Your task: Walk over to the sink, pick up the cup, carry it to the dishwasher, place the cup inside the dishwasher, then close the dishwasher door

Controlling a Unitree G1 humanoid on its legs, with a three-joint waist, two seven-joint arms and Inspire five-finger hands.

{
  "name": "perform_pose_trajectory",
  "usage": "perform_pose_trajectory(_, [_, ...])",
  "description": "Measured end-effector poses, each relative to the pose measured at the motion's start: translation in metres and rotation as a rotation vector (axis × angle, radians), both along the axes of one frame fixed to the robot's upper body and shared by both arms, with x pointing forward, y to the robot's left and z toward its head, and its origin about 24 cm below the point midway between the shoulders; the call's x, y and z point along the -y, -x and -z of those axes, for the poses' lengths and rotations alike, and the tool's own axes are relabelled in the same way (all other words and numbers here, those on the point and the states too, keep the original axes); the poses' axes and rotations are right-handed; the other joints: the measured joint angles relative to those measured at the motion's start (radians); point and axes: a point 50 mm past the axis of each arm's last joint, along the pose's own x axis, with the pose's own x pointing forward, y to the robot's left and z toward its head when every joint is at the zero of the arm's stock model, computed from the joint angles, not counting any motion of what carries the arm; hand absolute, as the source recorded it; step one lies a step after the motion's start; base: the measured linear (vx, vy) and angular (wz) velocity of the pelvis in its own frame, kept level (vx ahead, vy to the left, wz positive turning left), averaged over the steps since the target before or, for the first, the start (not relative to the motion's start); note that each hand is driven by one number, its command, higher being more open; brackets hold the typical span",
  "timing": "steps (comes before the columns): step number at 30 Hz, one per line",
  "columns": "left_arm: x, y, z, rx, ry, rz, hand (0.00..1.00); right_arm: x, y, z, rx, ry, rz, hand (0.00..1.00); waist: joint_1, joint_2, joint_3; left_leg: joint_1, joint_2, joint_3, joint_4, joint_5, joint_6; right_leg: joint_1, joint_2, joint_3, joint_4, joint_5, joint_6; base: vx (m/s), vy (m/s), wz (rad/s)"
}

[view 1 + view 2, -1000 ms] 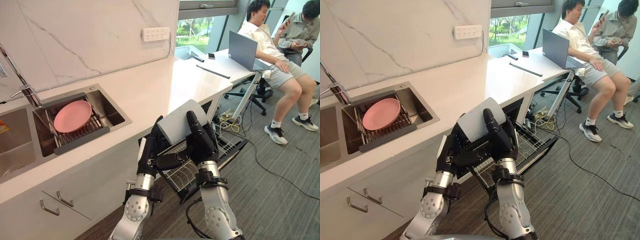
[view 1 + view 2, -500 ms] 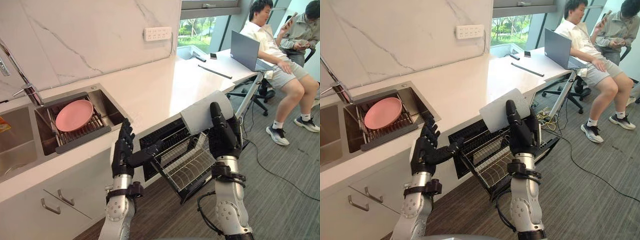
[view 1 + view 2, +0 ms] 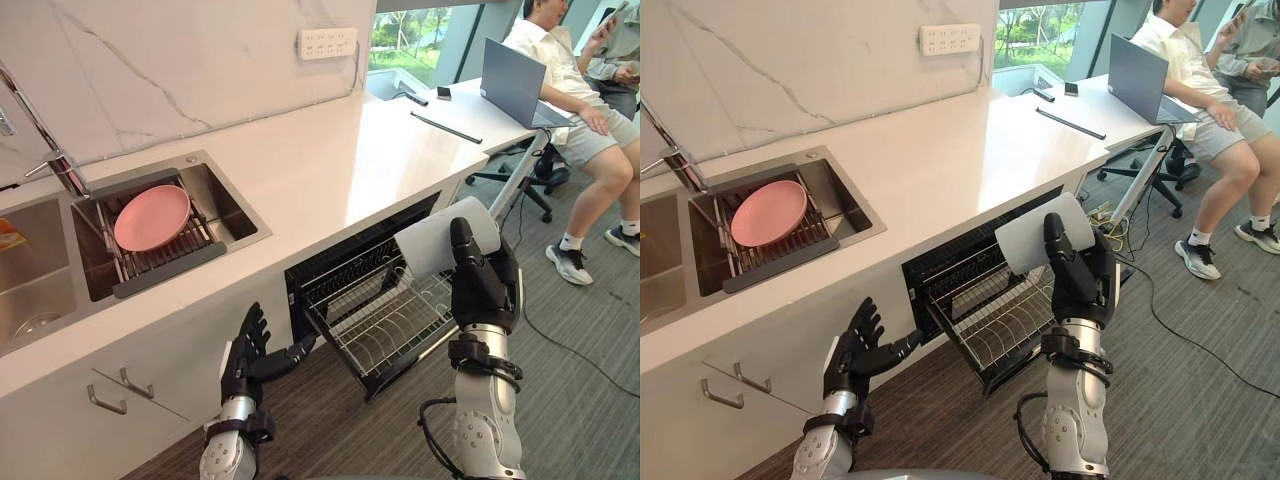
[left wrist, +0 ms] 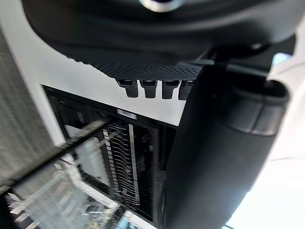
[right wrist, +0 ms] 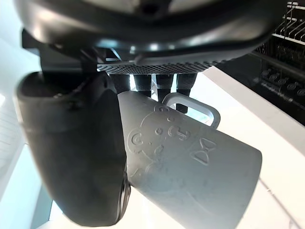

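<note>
Cup held in the right hand over the open dishwasher's rack

At centre right, the right hand (image 3: 483, 290) has its fingers and thumb curled round one smooth, pale, cylindrical cup (image 3: 440, 235), which is tipped on its side. Its loop handle and embossed bear show in the right wrist view. The cup hangs above the outer end of the drawn-out wire rack (image 3: 385, 320) of the dishwasher (image 3: 330, 275). At lower left, the left hand (image 3: 250, 355) is empty, with its fingers spread straight. One round pink plate (image 3: 152, 217) lies in the steel sink (image 3: 232, 212), set in the white tabletop (image 3: 330, 170). At upper right, two seated people are beside one laptop (image 3: 510, 85).
</note>
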Motion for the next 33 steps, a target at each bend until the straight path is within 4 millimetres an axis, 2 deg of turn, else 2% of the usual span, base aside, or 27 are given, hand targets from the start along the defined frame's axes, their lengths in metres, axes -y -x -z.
perform_pose_trajectory(4, [-0.011,0.016,0.030,-0.155,-0.046,-0.015,1.00,0.001,0.000,0.005,-0.032,0.033,0.005,0.00,0.000,0.000,0.008,0.000,-0.001,-0.004,-0.001,0.000,0.000,0.000,-0.001,-0.004,0.004,-0.004,0.000,-0.01,-0.009,0.02])
perform_pose_trajectory(7, [-0.016,0.028,0.045,-0.246,-0.106,0.019,1.00,0.002,0.000,0.008,-0.045,0.046,0.001,0.00,0.000,-0.001,0.021,-0.001,-0.001,-0.006,-0.001,0.001,0.000,0.000,-0.001,-0.006,0.005,-0.005,0.000,-0.01,-0.012,0.02])
perform_pose_trajectory(9, [-0.019,0.041,0.060,-0.342,-0.146,0.053,1.00,0.002,0.000,0.020,-0.092,0.048,-0.006,0.00,0.000,0.001,0.023,-0.001,-0.003,-0.008,-0.005,0.002,0.000,0.000,-0.002,-0.009,0.005,-0.007,0.002,0.01,-0.021,0.04])
perform_pose_trajectory(12, [-0.023,0.053,0.072,-0.427,-0.163,0.059,1.00,0.001,0.001,0.033,-0.157,0.064,-0.011,0.00,0.001,0.010,0.032,0.000,-0.003,-0.011,-0.007,0.004,0.000,0.000,-0.002,-0.013,0.005,-0.008,0.003,0.00,-0.015,0.02])
perform_pose_trajectory(18, [-0.029,0.062,0.082,-0.499,-0.169,0.022,1.00,0.007,0.002,0.040,-0.196,0.094,0.008,0.00,0.002,0.030,0.049,0.002,-0.003,-0.022,-0.007,0.009,-0.002,0.005,0.000,-0.022,0.009,-0.009,0.002,-0.03,-0.019,0.04])
perform_pose_trajectory(26, [-0.032,0.054,0.084,-0.503,-0.199,0.040,1.00,0.014,0.001,0.039,-0.233,0.282,-0.002,0.00,0.004,0.030,0.074,-0.005,-0.002,-0.032,-0.014,0.016,-0.004,-0.005,0.000,-0.033,0.019,-0.012,0.001,-0.04,-0.016,0.04])
perform_pose_trajectory(29, [-0.033,0.051,0.084,-0.498,-0.204,0.043,1.00,0.020,-0.005,0.043,-0.277,0.365,-0.018,0.00,0.012,0.029,0.080,-0.024,-0.003,-0.033,-0.014,0.017,-0.003,-0.026,0.000,-0.033,0.022,-0.013,0.002,0.00,0.000,0.00])
perform_pose_trajectory(33, [-0.034,0.037,0.080,-0.457,-0.228,0.062,1.00,0.028,-0.025,0.034,-0.280,0.487,-0.027,0.00,0.024,0.028,0.141,-0.069,-0.006,-0.040,0.012,0.016,0.001,-0.077,-0.010,-0.040,0.078,-0.036,0.004,0.00,-0.002,0.05])
